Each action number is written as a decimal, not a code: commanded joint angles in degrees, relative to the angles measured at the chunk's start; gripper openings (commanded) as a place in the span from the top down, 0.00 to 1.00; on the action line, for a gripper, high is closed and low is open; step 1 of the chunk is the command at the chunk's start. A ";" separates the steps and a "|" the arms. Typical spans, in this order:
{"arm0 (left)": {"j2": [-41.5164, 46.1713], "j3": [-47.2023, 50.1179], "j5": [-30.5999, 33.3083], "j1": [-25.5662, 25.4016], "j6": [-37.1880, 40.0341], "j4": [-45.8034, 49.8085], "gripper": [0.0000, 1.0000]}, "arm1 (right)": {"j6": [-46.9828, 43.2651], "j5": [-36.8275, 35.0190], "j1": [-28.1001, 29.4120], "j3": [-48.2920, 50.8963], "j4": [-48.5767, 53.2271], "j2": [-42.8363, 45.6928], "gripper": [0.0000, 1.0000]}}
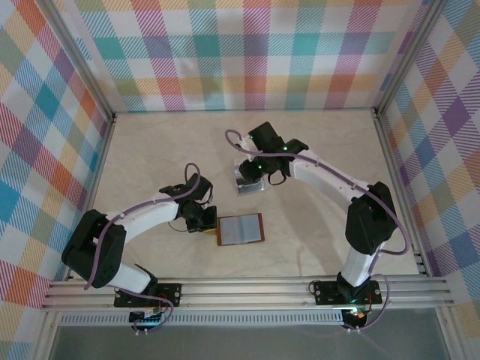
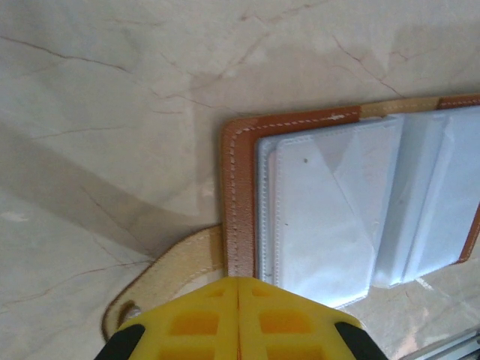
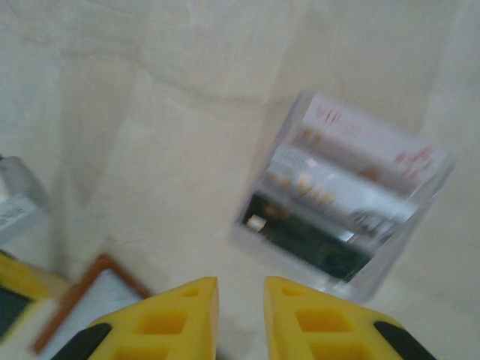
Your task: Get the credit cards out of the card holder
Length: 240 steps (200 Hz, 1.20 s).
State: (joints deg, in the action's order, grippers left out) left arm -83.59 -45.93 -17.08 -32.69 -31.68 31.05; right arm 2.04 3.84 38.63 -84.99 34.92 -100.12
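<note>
Yellow fingers (image 2: pixel 187 322) of the left gripper (image 2: pixel 238 286) are pressed together, tips over the tan side tab (image 2: pixel 176 266) of the card holder (image 2: pixel 337 210); whether they pinch the tab I cannot tell. That brown wallet lies open and flat, grey-blue lining up, on the near middle of the table (image 1: pixel 150 150), with the left gripper (image 1: pixel 204 221) at its left edge (image 1: pixel 240 229). The credit cards (image 3: pixel 341 217) lie apart from it, farther back: a blurred overlapping stack, pale with pink print at the far end, silvery in the middle, dark green nearest. In the overhead view they sit (image 1: pixel 250 184) just under the right gripper (image 1: pixel 259 166). Its fingers (image 3: pixel 240 289) stand slightly apart, with nothing between them, near the cards. Plaid walls (image 1: pixel 240 52) enclose the table.
</note>
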 commanded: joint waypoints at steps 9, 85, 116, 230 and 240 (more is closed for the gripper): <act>-1.20 -0.96 -0.32 -0.97 -0.18 -0.80 0.93 | 21.98 9.42 0.01 6.31 -2.43 3.54 0.81; -4.03 0.41 -1.36 -1.33 0.03 -3.09 0.94 | 38.09 26.16 1.88 19.32 -11.54 2.27 0.85; -5.43 0.68 -1.38 -1.32 0.26 -3.44 0.95 | 40.32 25.97 4.67 18.95 -11.28 -0.30 0.87; -6.67 1.55 -1.02 -1.33 0.68 -3.67 0.95 | 43.81 27.24 10.23 12.55 -12.18 -12.22 0.92; -6.68 1.57 -1.02 -1.33 0.73 -3.68 0.95 | 43.92 27.39 10.45 12.30 -12.29 -13.04 0.92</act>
State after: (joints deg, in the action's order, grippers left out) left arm -89.21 -45.54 -17.56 -33.36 -31.83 27.42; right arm 44.62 29.52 48.38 -71.02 23.29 -110.96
